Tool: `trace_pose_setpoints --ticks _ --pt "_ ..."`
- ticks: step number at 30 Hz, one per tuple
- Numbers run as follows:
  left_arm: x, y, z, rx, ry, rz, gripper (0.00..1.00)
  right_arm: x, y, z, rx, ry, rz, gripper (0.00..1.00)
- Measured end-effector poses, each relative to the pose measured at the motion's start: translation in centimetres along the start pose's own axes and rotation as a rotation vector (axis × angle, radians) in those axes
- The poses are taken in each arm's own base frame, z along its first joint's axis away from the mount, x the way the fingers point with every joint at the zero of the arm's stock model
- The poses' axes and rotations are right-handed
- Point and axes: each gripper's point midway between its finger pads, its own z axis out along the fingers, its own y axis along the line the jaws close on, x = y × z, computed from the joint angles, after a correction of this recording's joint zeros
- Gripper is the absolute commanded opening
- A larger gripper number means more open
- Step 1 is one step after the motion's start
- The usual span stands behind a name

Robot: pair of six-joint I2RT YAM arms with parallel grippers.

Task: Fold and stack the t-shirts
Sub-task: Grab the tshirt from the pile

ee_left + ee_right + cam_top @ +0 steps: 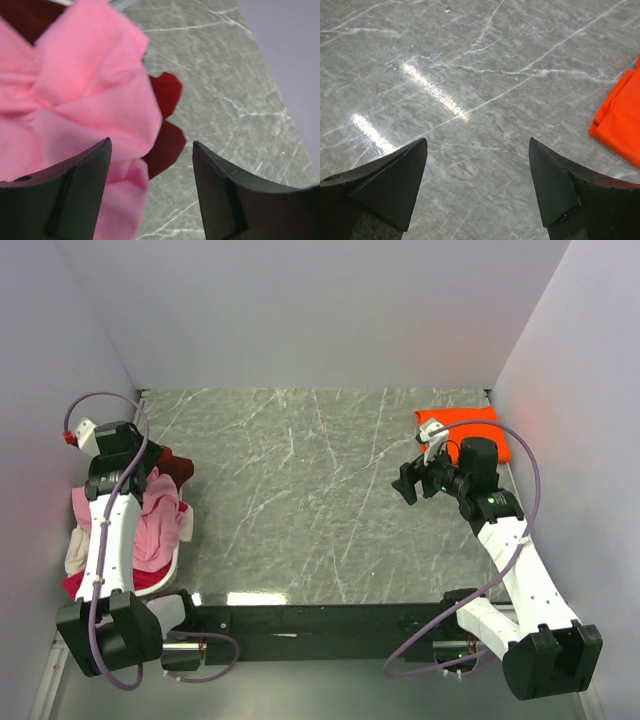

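My grey marbled table (300, 500) carries a folded orange t-shirt (470, 416) in its far right corner and a pink-topped heap of shirts (150, 525) at left.

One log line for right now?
left end effector: open over pink shirt | right end effector: open, empty, over table | orange shirt: folded, far right

No text, label, brand, number or sign is readable anywhere.

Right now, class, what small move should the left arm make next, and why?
Probably lower a little and close the left fingers on the pink shirt. They stand apart just over its crumpled cloth, gripping nothing, and the orange shirt already lies folded at the far right, so pink looks next.
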Motion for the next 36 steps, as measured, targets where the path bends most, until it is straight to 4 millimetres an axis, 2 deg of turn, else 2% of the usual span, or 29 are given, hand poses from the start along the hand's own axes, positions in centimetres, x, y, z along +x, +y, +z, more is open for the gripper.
trace_pose_setpoints --ticks 3,4,7,10,11,12,13,14,15,17,19,22,25,28,30,33,36 --pt "-0.3 1.3 -0.6 -0.079 -0.005 -0.021 0.81 0.1 0.1 0.0 -0.002 0.003 0.001 0.88" --pt "-0.5 1.6 -0.8 -0.109 -0.008 -0.03 0.81 0.1 0.1 0.1 -0.003 0.004 0.001 0.88" --pt "-0.5 2.4 -0.5 -0.178 0.005 -0.037 0.77 0.2 0.1 0.1 -0.004 0.009 0.002 0.88" --pt "1.1 3.5 1.3 -0.245 0.064 -0.019 0.72 0.2 0.1 0.1 -0.002 0.01 0.002 0.88" --pt "1.7 3.8 1.8 -0.266 0.086 -0.01 0.65 0.2 0.1 0.1 0.001 0.01 0.002 0.88" --pt "2.4 4.3 2.5 -0.291 0.111 -0.002 0.44 0.2 0.0 0.1 0.003 0.011 0.002 0.88" --pt "3.2 4.8 3.1 -0.313 0.136 0.008 0.27 0.2 0.0 0.1 0.004 0.011 0.002 0.88" --pt "3.5 5.0 3.4 -0.325 0.149 0.014 0.15 0.2 0.0 0.1 0.007 0.011 0.001 0.88" --pt "3.8 5.2 3.6 -0.332 0.16 0.029 0.08 0.2 -0.1 0.0 0.01 0.011 0.001 0.88" --pt "3.6 5.1 3.5 -0.327 0.165 0.054 0.02 0.2 -0.1 0.0 0.013 0.01 -0.001 0.88" --pt "2.3 4.2 2.8 -0.288 0.125 0.066 0.0 0.1 -0.1 -0.1 0.015 0.006 -0.003 0.88" --pt "-1.4 2.2 -0.1 -0.18 -0.004 0.072 0.0 0.0 -0.1 -0.2 0.015 0.004 -0.004 0.88" --pt "-7.1 -1.1 -5.3 -0.022 -0.194 0.041 0.0 0.0 -0.1 -0.2 0.015 0.004 -0.004 0.88" --pt "-11.8 -4.4 -10.3 0.143 -0.352 0.0 0.0 0.0 -0.1 -0.2 0.015 0.004 -0.004 0.88" --pt "-13.8 -7.0 -13.3 0.281 -0.414 -0.008 0.0 0.0 -0.1 -0.2 0.016 0.004 -0.004 0.88" --pt "-15.6 -11.5 -16.8 0.493 -0.438 0.012 0.0 0.0 -0.1 -0.2 0.018 0.004 -0.004 0.88" --pt "-16.8 -17.7 -20.5 0.785 -0.406 0.056 0.0 0.0 -0.2 -0.2 0.023 0.005 -0.005 0.88"
